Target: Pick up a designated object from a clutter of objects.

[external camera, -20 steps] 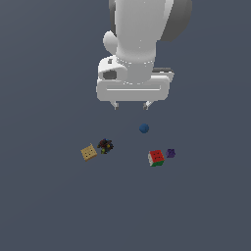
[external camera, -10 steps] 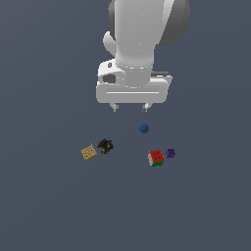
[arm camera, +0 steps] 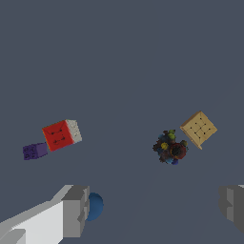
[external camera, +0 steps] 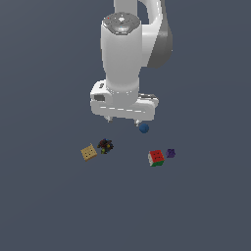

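The designated object, a small dark lumpy thing (external camera: pixel 104 145) with green, yellow and red specks, lies on the grey floor right beside the tan dotted tile (external camera: pixel 88 153). It also shows in the wrist view (arm camera: pixel 170 147), next to the tile (arm camera: pixel 198 129). My gripper (external camera: pixel 125 120) hangs above the clutter, open and empty, with its jaws spread wide. In the wrist view the gripper (arm camera: pixel 155 207) is off to one side of the dark thing, not over it. One fingertip is close to the blue ball (external camera: pixel 143 128).
The blue ball (arm camera: pixel 95 206) sits beside one finger (arm camera: pixel 76 209). A red-white-green cube (external camera: pixel 156 158) and a small purple chunk (external camera: pixel 170 153) lie together at the exterior view's right; both show in the wrist view, cube (arm camera: pixel 61 134) and chunk (arm camera: pixel 35 151).
The arm has lowered toward the clutter and shifted slightly to the exterior view's left. The jaws stay open. The objects have not moved.
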Motion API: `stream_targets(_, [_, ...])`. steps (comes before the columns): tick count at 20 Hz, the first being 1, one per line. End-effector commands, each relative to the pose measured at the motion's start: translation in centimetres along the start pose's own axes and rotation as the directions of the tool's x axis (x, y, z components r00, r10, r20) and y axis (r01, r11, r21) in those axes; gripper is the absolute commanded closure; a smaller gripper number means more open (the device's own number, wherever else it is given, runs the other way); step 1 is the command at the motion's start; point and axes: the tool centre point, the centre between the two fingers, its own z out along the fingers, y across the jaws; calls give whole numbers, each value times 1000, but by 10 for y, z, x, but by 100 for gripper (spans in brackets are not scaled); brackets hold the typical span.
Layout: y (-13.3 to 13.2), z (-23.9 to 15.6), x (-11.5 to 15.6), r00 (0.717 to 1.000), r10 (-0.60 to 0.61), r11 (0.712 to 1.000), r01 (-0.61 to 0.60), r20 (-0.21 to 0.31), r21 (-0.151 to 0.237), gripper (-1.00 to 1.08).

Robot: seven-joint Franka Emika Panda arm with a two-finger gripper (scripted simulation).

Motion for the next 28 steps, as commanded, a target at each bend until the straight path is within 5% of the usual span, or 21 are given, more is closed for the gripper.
stream_targets(1, [10,22,2,997,75,997,-75,2,8,-92])
stream_targets(11, [64,121,-1,908,420,908,-420,5,19,-92])
stream_targets(20, [96,168,-13,813,583,813,-583,-1,11,-92])
stream_targets(28, [102,176,-16,795,607,795,-607,-2,8,-92])
